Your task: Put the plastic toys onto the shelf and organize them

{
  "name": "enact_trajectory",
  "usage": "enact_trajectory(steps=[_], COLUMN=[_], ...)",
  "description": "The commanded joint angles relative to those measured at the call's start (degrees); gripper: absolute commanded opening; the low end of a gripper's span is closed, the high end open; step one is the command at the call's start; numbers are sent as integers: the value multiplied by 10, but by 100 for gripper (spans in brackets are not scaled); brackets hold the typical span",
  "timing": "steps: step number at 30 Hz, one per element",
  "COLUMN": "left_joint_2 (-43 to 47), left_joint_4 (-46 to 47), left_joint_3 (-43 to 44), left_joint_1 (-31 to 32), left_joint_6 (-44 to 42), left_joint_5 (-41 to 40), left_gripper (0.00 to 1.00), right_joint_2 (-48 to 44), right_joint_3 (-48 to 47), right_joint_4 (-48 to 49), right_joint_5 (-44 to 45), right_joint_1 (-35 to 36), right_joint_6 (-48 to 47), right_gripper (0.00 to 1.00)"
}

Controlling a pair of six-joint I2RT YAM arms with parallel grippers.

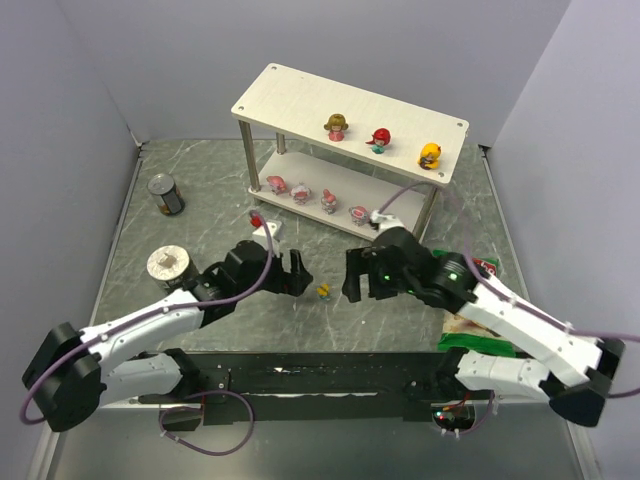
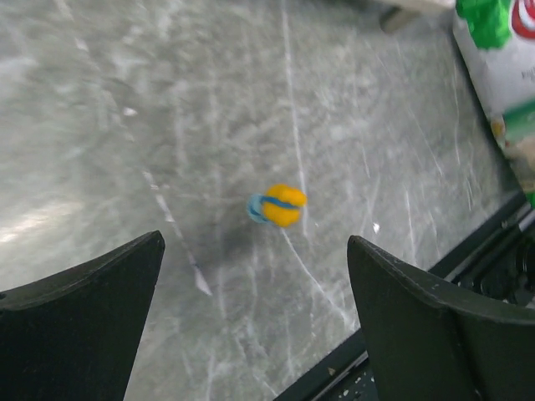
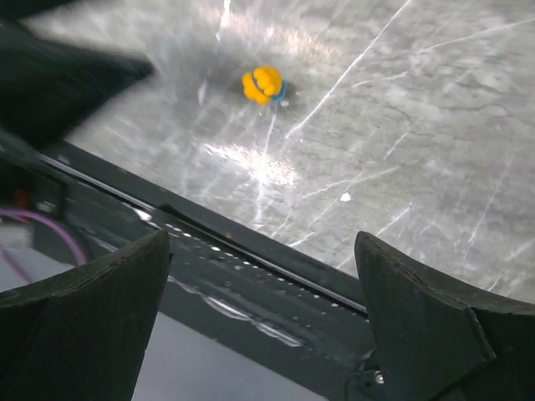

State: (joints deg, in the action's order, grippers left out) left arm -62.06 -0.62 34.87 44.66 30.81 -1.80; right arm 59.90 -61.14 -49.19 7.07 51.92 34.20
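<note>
Yellow-blue toy (image 1: 323, 291) sits loose on the surface (image 1: 215, 195), left arm (image 1: 150, 325) jaws at its 9 o'clock, right arm (image 1: 500, 305) jaws at 3, both spread and empty, shelf (image 1: 300, 95) at 12, so I'd say it's pickup time: one needs to drop over it and pinch.

Shelf (image 1: 290, 100): two pale wood boards joined by silver posts, stood upright.
Top board: brown-pink toy (image 1: 336, 126), red toy (image 1: 379, 139) and orange-yellow toy (image 1: 431, 155) set upright in row.
Lower board: pink-white toys (image 1: 299, 192) lined in row.
Yellow-blue toy (image 1: 323, 291) seen off shelf, well apart in front; pose unclear.
</note>
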Motion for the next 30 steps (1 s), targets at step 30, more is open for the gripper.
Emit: enact_trajectory(steps=[30], left_joint_2=[-300], left_joint_4=[172], left_joint_3=[72], left_joint_1=[58], left_joint_6=[-3], left_joint_5=[73], left_gripper=[84], right_joint_2=[-115], right_joint_3=[-8], right_joint_4=[-99], right_joint_5=[41], right_joint_1=[-30], right_joint_6=[69], right_gripper=[97])
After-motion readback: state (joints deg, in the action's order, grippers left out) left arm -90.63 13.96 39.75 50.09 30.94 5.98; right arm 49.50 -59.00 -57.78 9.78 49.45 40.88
